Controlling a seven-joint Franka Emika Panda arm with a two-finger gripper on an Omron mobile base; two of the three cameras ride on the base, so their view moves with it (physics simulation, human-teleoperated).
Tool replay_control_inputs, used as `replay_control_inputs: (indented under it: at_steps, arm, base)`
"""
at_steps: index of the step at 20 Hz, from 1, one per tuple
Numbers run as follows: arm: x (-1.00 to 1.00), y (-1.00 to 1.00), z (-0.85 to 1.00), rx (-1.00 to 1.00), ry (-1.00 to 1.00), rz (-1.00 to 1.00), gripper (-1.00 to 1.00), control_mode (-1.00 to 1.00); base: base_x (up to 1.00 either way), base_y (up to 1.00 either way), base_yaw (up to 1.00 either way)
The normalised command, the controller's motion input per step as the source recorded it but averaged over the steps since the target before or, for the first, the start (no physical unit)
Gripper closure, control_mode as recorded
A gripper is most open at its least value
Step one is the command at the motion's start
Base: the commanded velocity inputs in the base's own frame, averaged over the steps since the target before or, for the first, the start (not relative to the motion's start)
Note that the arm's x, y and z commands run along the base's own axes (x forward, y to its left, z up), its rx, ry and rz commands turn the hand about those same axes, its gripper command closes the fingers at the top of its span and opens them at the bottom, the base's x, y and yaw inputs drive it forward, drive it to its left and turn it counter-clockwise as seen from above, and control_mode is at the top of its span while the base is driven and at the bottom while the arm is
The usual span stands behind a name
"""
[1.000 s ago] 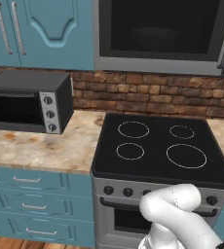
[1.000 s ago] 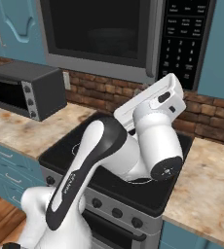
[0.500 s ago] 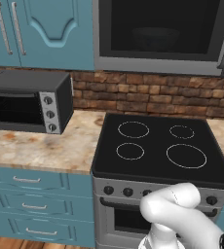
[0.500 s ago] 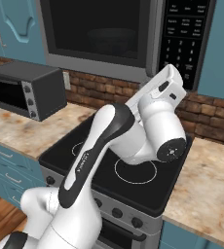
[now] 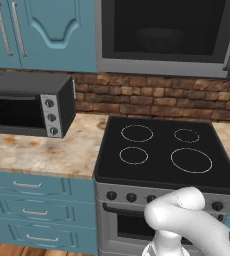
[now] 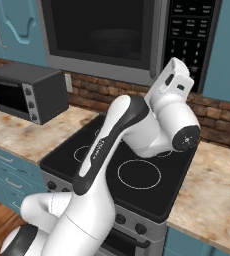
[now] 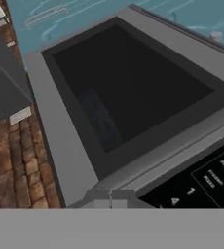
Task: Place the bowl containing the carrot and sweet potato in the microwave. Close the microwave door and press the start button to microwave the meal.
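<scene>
My pincer point(image 7: 110, 200) sits in front of the lower edge of the microwave door point(image 7: 128, 87), near the keypad point(image 7: 201, 182); I cannot tell how wide its tips stand. The door looks shut, and the bowl point(image 6: 114, 41) shows dimly behind the window. I judge the start button is next: I should slide toward the keypad, square up, and press gently with one tip

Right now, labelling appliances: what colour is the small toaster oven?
Black, silver knob panel: toaster oven, best in left base view.
</scene>
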Motion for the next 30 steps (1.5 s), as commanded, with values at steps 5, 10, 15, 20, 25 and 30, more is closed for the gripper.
replay_control_inputs:
  at_steps: [5, 10, 15, 20, 25, 30]
  arm:
    - [0.33, -0.07, 0.0, -0.08, 0.0, -0.08, 1.0, -1.0]
    - [0.2, 0.0, -0.03, -0.06, 0.0, -0.05, 1.0, -1.0]
    - [0.17, 0.0, -0.18, -0.07, 0.0, -0.05, 1.0, -1.0]
    - [0.26, -0.11, -0.02, -0.01, 0.0, -0.07, 1.0, -1.0]
    - [0.29, -0.11, -0.01, -0.01, 0.0, -0.07, 1.0, -1.0]
    - [0.36, -0.08, -0.08, -0.02, 0.0, -0.07, 1.0, -1.0]
  base:
    - [0.0, 0.0, 0.0]
    - [0.0, 0.0, 0.0]
    - [0.0, 0.0, 0.0]
    - [0.0, 0.0, 0.0]
    - [0.0, 0.0, 0.0]
    - [0.0, 0.0, 0.0]
